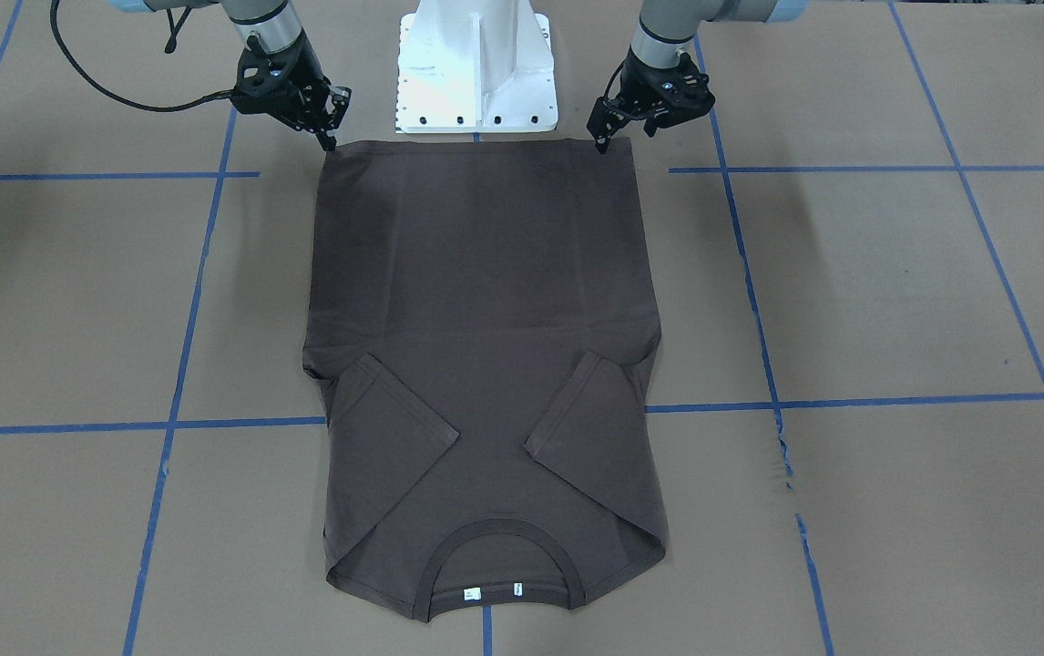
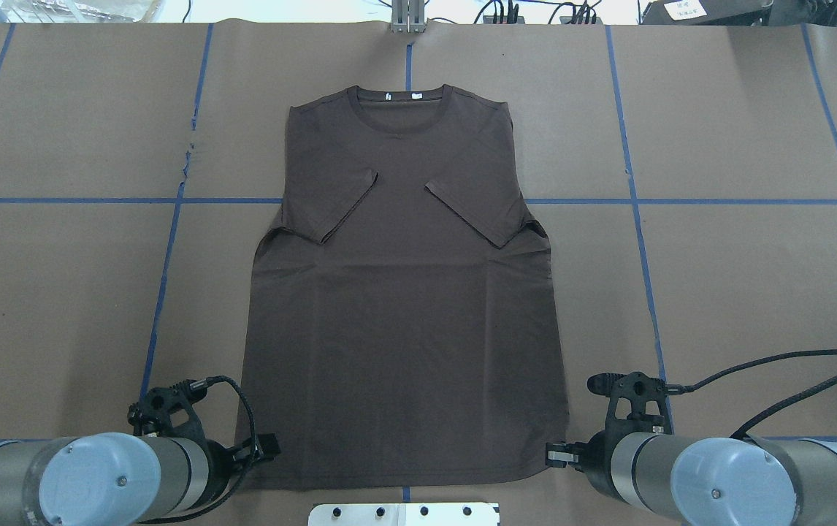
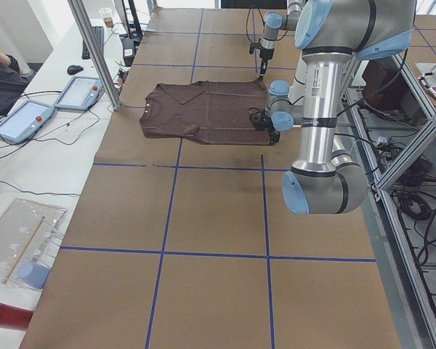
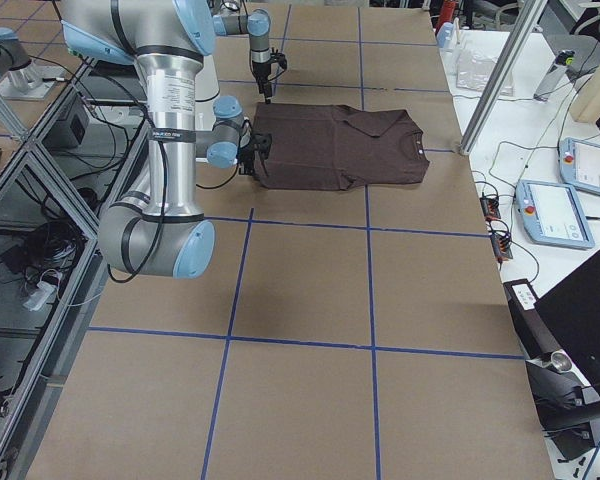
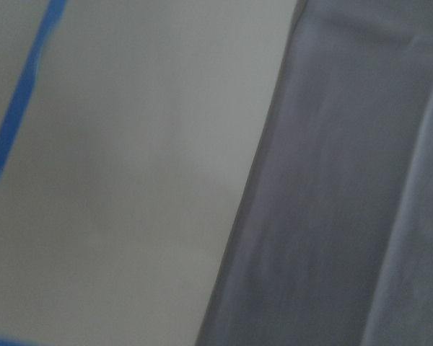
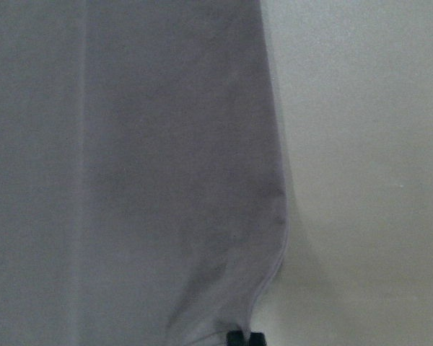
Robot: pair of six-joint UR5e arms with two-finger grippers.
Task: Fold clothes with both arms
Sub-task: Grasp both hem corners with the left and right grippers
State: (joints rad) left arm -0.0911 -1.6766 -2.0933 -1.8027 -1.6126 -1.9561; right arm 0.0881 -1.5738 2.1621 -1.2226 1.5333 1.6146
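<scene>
**Both arms at the hem corners**

The dark brown T-shirt [image 1: 486,301] lies flat on my tabletop [image 1: 895,292], sleeves folded inward, collar away from the robot. My right fingers [image 1: 330,138] are pinched on one hem corner, and the cloth puckers toward them. The left fingers [image 1: 598,137] sit at the other corner; I cannot tell whether they grip.

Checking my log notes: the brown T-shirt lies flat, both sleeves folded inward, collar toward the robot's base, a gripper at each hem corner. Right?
Not quite: the collar points away from the base, on the far side, as the overhead exterior view shows. Otherwise yes: the T-shirt lies flat, sleeves folded inward, left gripper and right gripper at the hem corners.
</scene>
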